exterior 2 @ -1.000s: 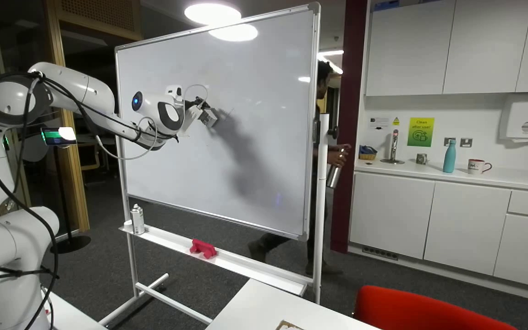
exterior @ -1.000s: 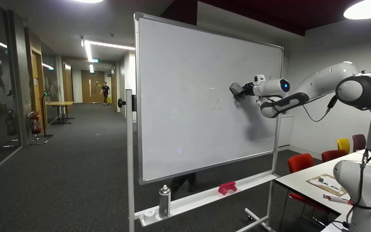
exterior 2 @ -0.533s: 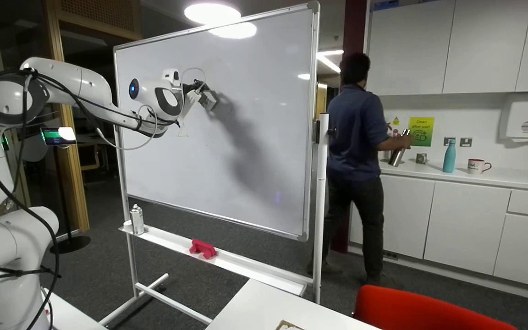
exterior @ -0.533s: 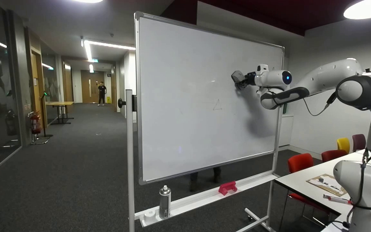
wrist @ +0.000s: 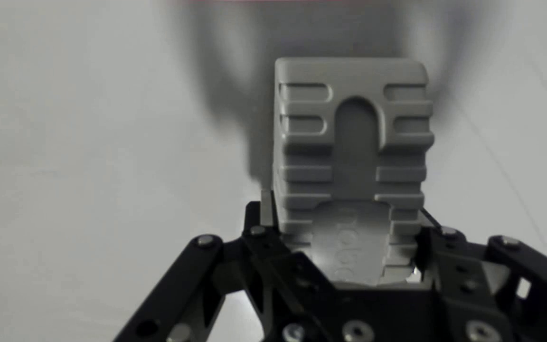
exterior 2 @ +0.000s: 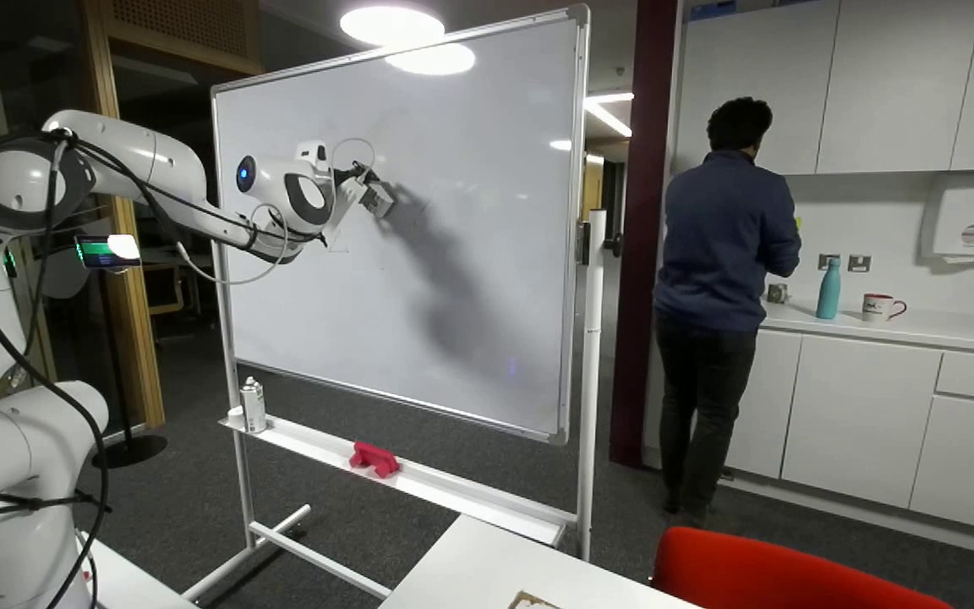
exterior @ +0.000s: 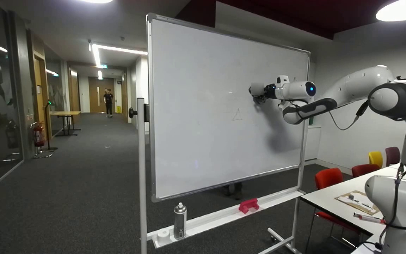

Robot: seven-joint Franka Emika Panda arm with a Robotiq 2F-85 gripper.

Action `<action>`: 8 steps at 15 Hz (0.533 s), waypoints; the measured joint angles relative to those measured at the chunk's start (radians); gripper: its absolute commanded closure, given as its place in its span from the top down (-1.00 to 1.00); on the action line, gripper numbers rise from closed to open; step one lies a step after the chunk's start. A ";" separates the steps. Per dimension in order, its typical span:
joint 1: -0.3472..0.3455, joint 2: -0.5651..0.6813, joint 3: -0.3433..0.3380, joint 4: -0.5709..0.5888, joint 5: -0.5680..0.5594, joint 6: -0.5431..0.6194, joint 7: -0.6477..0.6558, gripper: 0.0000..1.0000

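Wrist view: my gripper pinches the grey Nobo whiteboard eraser, long axis twelve-to-six, jutting towards twelve. In an exterior view: drawn triangle at eraser's seven o'clock. In an exterior view: whiteboard behind eraser, contact unclear.
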 measured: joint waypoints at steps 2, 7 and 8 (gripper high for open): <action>0.000 0.000 0.012 -0.036 -0.002 0.002 -0.030 -0.29; 0.002 -0.010 0.022 -0.079 0.006 0.008 -0.048 -0.29; 0.004 -0.018 0.021 -0.076 0.018 0.009 -0.042 -0.29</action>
